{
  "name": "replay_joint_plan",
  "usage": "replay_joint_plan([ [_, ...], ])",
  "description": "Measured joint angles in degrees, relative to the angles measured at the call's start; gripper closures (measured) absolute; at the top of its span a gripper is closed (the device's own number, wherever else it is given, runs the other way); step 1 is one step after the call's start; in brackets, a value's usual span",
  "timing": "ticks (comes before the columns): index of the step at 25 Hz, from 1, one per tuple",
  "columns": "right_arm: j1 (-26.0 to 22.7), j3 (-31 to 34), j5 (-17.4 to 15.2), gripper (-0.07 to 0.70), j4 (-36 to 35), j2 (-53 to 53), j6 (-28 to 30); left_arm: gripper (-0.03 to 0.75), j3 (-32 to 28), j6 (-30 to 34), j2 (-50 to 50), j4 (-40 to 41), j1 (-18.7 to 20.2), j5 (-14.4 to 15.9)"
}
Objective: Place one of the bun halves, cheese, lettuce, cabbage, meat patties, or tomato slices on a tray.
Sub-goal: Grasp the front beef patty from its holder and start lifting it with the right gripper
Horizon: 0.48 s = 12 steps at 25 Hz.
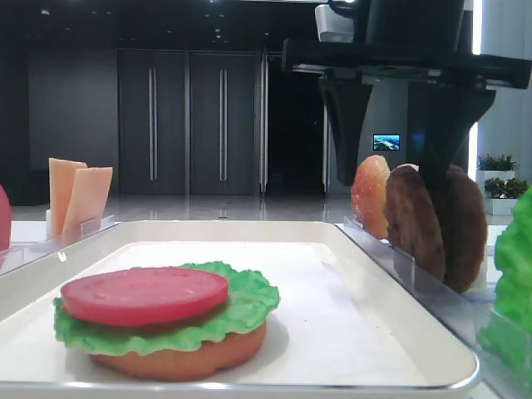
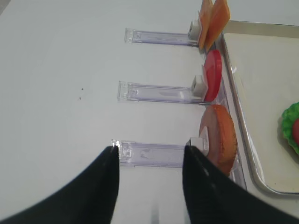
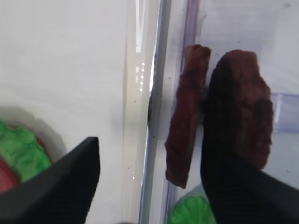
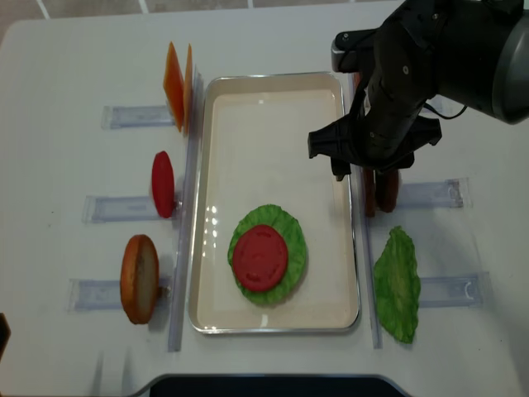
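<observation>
**Right Arm Straddles a Patty Beside a Half-Built Burger**

Nearest the low camera, a bun half (image 1: pixel 179 353) lies flat on the white tray (image 1: pixel 366 332), topped by a ruffled lettuce leaf (image 1: pixel 249 307) and a red tomato slice (image 1: pixel 144 294). The stack sits in the near half of the tray, toward the left. At the right edge, a second lettuce leaf (image 4: pixel 397 285) stands in a clear rack (image 4: pixel 450 289) on the bench (image 4: pixel 66 99), just outside the tray's rim.

Beyond it, two dark meat patties (image 1: pixel 436 224) stand on edge side by side in the next rack. The right gripper (image 3: pixel 149 172) hangs over them with its jaws wide apart: the wrist view shows one black finger (image 3: pixel 233 154) between the two patties and the other finger (image 3: pixel 60 182) above the tray's edge, so the nearer patty stands between the jaws with a gap on the tray side. Nothing is clamped.

Across the tray, another bun half (image 4: pixel 139 278), a tomato slice (image 4: pixel 162 184) and two cheese slices (image 4: pixel 177 76) stand upright in their own racks. The left gripper (image 2: pixel 149 158) hovers over the bench beside the bun's rack, jaws apart and holding nothing.
</observation>
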<state>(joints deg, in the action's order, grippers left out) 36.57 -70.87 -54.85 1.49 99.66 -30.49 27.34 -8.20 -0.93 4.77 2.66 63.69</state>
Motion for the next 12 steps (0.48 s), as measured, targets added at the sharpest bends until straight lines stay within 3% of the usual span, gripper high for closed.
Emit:
replay_joint_plan([
  [8, -0.1, 0.0, 0.1, 0.168, 1.7, 1.0, 0.0, 0.37, 0.0, 0.0, 0.0, 0.0, 0.0, 0.0],
  [12, -0.1, 0.0, 0.1, 0.22, 3.2, 1.0, -0.1, 0.37, 0.0, 0.0, 0.0, 0.0, 0.0, 0.0],
])
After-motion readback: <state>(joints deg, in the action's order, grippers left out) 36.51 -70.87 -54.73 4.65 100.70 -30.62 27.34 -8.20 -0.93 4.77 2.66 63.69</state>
